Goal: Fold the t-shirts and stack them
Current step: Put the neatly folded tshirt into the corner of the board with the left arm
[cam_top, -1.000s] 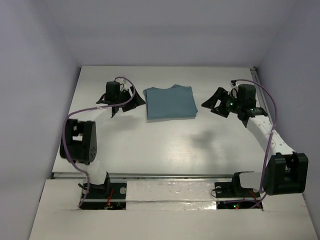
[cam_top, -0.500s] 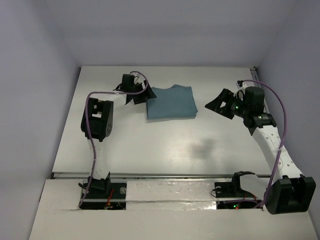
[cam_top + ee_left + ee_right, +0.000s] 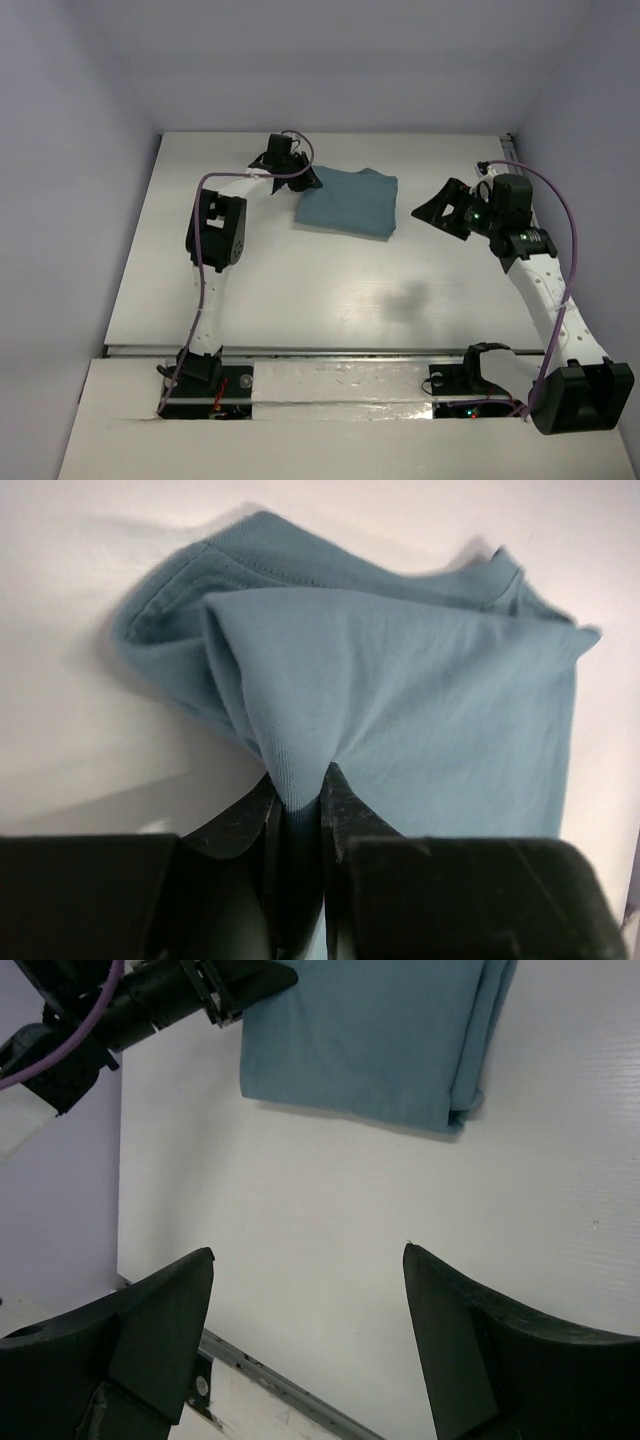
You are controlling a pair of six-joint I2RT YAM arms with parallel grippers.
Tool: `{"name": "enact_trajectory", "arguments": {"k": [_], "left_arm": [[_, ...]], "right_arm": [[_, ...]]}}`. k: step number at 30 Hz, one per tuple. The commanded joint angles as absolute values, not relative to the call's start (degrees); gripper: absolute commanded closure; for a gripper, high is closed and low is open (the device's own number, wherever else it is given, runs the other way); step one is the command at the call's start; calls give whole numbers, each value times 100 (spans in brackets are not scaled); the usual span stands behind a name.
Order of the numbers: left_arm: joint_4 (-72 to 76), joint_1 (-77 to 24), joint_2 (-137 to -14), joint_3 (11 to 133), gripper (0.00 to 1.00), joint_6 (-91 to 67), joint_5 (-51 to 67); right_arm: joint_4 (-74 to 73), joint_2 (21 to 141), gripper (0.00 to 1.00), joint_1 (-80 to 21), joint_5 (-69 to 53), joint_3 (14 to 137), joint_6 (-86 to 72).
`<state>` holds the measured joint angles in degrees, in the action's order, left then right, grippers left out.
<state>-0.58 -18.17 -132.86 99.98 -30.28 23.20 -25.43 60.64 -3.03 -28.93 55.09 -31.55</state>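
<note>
T-shirt (image 3: 420, 710) corner deep inside left hand (image 3: 300, 783)

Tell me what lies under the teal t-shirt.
Only the white table shows around the t-shirt. Its folded layers hide whatever is directly beneath. The left gripper pinches one edge, but nothing beneath is exposed.

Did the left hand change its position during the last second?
Yes. In the top view the left hand went right, away from the table's left edge, and now pinches the t-shirt at its left corner.
</note>
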Motion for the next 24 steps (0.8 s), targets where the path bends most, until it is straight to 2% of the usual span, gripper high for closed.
{"name": "enact_trajectory", "arguments": {"k": [1, 5, 9, 18, 24], "left_arm": [[-254, -1329, -13149, 10825, 100, -3058, 2110], [-202, -582, -12991, 11021, 100, -3138, 2083], [0, 201, -12771, 10654, 100, -3252, 2109], [1976, 1730, -11550, 7737, 100, -4253, 1749], [2899, 2346, -10654, 6111, 100, -5129, 696]], "right_arm": [[-2496, 5968, 19, -325, -2944, 5573, -3182], [-2575, 5985, 19, -325, -2944, 5537, -3129], [-2619, 5985, 19, -325, -2979, 5528, -3120], [-2602, 6073, 19, -325, -3252, 5528, -3155], [-2786, 5977, 19, -325, -3410, 5405, -3094]]}}
